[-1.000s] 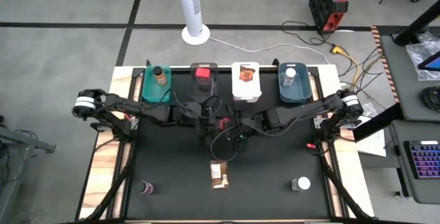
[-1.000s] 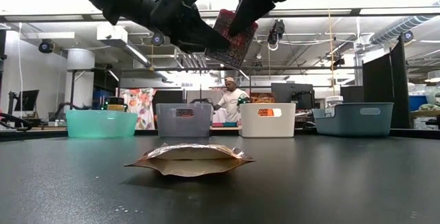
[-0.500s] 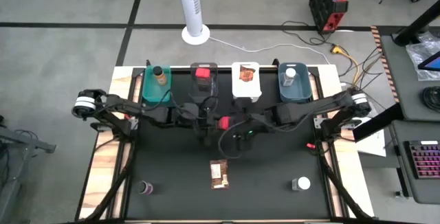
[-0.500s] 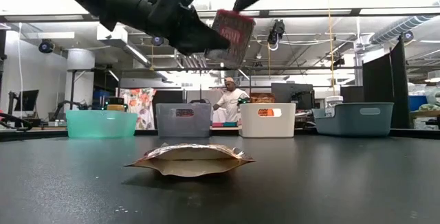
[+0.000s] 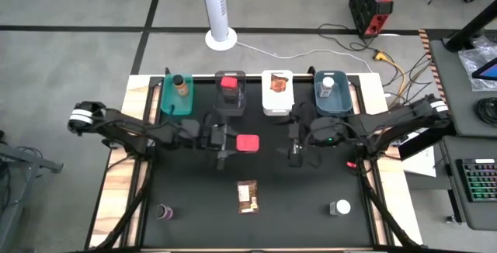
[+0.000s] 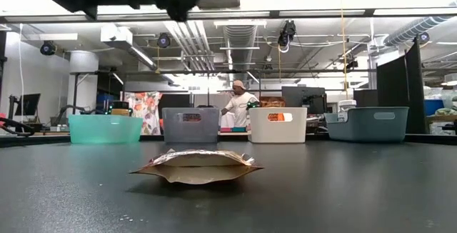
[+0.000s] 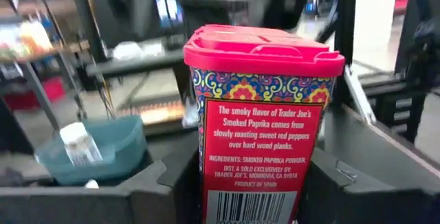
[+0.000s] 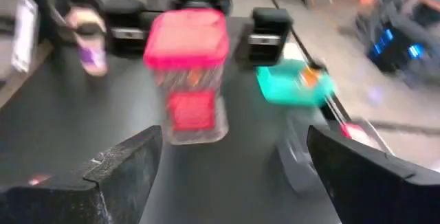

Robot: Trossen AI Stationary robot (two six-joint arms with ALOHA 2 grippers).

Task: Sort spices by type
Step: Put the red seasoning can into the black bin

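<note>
A red-capped square spice tub (image 5: 247, 143) hangs in the air over the table's middle, held by my left gripper (image 5: 231, 142). The left wrist view shows its label (image 7: 256, 135) close up. My right gripper (image 5: 290, 142) is open a little to the tub's right, touching nothing; its view shows the tub (image 8: 187, 73) ahead of its spread fingers. On the table lie an orange-brown packet (image 5: 248, 196), flat on its side, a purple bottle (image 5: 164, 212) and a white-capped jar (image 5: 339, 207). My left gripper pinches the red tub between its two fingers, one on each side wall of the lower body (image 7: 254, 196). The fingers (image 7: 172, 186) come level from the table's left. The tub stands upright in the hold, cap up, lifted clear of the table.
Along the far edge stand four bins: teal (image 5: 168, 104) with a brown bottle, grey (image 5: 230, 104) with a red tub, white (image 5: 277, 107) with an orange packet, blue (image 5: 330, 107) with a white-capped jar. A person shows in the room beyond (image 6: 238, 104).
My right gripper has let go of the red tub and drawn back toward the table's right edge. The tub stays with my left gripper, which has risen; the tub has come from tilted to upright and now sits higher above the table.
</note>
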